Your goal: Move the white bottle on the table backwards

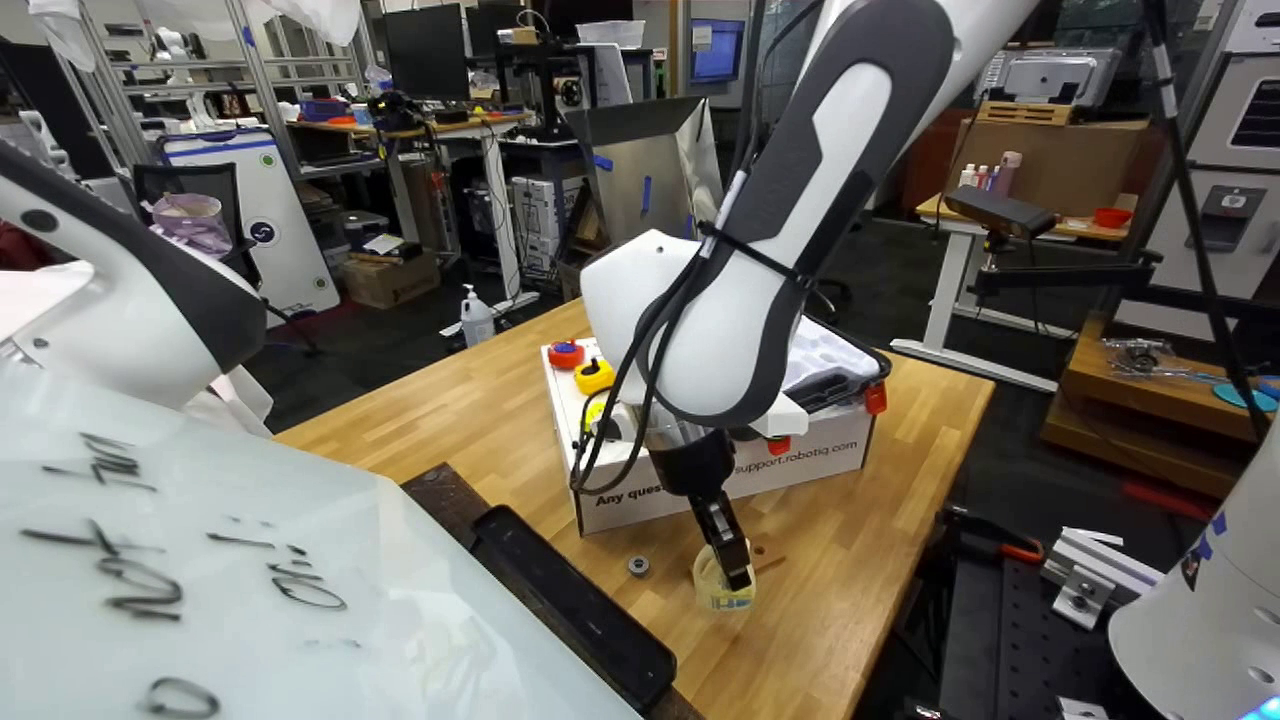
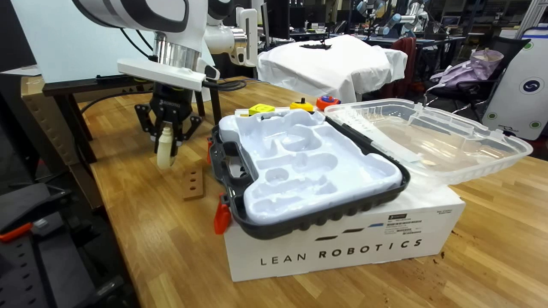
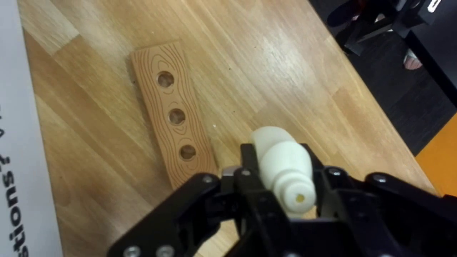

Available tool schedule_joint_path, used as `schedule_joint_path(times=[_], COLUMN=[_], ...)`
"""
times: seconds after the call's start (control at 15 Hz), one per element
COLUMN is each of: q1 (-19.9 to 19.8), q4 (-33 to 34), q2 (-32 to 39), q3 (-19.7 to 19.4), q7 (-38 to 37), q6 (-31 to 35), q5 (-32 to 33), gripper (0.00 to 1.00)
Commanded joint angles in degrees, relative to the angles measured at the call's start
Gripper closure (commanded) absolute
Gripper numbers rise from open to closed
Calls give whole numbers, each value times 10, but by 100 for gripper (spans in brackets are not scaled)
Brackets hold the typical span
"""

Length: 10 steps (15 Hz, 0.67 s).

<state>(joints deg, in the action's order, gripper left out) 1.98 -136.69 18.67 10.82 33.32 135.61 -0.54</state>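
Note:
The cream-white bottle (image 3: 285, 160) sits between the two black fingers of my gripper (image 3: 279, 151), which is shut on it from both sides. Seen from above, its neck points back toward the wrist and its rounded body extends beyond the fingertips. In an exterior view the bottle (image 2: 164, 152) hangs neck up below the gripper (image 2: 165, 145). An exterior view shows its body (image 1: 710, 590) partly hidden behind a finger of the gripper (image 1: 738, 575). Whether its base touches the light wooden table (image 1: 820, 620) I cannot tell.
A wooden block with three holes (image 3: 175, 114) lies beside the gripper. A large white box (image 2: 342, 248) carries an open grey-and-white tray (image 2: 299, 167) and several tape measures. A small grey ring (image 1: 638, 566) and a black bar (image 1: 575, 605) are nearby. The table edge (image 3: 378, 103) runs close by.

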Motion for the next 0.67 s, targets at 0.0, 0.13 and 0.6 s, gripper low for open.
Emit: schedule_joint_path(times=[0.0, 0.13, 0.6], q1=[20, 23, 36], q4=[-9, -9, -11], q2=[-36, -51, -103], q3=[-14, -13, -11], q7=[-67, -91, -144], q6=[-3, -7, -7], q5=[56, 71, 73], gripper=[92, 92, 92])
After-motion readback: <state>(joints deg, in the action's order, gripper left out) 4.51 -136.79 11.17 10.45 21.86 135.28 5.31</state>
